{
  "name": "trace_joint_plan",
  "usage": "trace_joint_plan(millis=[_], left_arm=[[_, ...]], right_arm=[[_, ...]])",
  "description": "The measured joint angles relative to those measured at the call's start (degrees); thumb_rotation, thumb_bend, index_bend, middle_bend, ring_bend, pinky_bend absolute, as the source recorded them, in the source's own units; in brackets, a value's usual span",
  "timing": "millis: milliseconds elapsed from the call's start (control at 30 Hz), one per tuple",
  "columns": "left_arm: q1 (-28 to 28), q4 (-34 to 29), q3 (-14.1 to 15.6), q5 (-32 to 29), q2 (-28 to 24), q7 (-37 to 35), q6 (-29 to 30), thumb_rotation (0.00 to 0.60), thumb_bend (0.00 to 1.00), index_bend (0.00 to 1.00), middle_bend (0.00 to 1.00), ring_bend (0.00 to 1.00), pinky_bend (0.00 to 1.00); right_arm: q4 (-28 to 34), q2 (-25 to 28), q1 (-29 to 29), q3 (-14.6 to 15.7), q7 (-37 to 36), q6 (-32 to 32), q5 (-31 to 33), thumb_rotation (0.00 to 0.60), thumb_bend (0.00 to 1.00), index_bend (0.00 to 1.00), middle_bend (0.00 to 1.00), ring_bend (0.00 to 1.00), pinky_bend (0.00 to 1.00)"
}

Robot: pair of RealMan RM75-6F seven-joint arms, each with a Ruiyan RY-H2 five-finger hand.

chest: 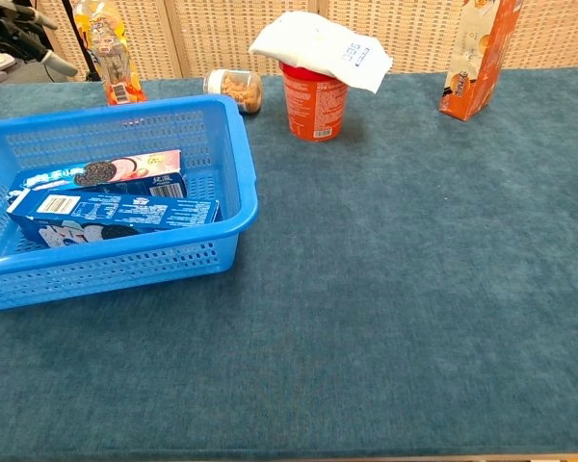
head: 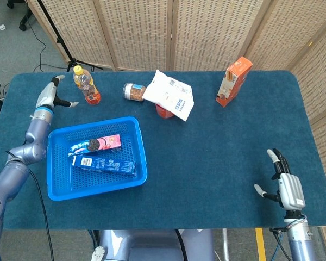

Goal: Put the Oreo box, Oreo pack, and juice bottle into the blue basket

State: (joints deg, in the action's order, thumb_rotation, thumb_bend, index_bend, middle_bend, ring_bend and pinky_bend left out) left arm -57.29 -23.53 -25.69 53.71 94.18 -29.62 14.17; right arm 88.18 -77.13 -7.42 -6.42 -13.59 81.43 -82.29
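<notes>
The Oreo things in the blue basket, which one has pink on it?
The Oreo pack, lying nearer the far wall of the blue basket. The Oreo box beside it is all blue.

A blue-carpeted counter (head: 217,163) stood before woven folding screens (head: 206,32); grey floor (head: 16,49), a black stand (head: 57,32) and cables lay at left.

bench (head: 217,157): blue-green cloth top, carries everything below
orange carton (head: 234,81): upright, slightly tilted, far right near the back edge
red cup (chest: 315,100): upright, back centre
white pouch (head: 170,95): lies on top of the red cup, covers its mouth
jar (head: 133,92): on its side, just left of the pouch, brown contents
screens (head: 206,32): woven panels behind the bench
</notes>
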Motion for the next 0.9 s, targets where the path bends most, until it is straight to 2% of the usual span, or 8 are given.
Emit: trace_joint_plan(millis=[433, 900], left_arm=[[-2.9, 4.2, -0.3, 9.0, 4.0, -7.8, -0.4, 0.600, 0.16, 0.09, 0.00, 0.00, 0.06], [-4.4, 8.4, 1.7, 14.3, 6.1, -14.8, 1.5, 0.600, 0.16, 0.09, 0.00, 0.00, 0.06]], right_arm=[[-0.5, -0.1, -0.1, 0.2, -1.4, -0.5, -0.1, 0.600, 0.23, 0.00, 0.00, 0.00, 0.46], [-0.5, -0.1, -0.1, 0.3, -1.5, -0.8, 0.0, 0.600, 0.23, 0.00, 0.00, 0.00, 0.46]])
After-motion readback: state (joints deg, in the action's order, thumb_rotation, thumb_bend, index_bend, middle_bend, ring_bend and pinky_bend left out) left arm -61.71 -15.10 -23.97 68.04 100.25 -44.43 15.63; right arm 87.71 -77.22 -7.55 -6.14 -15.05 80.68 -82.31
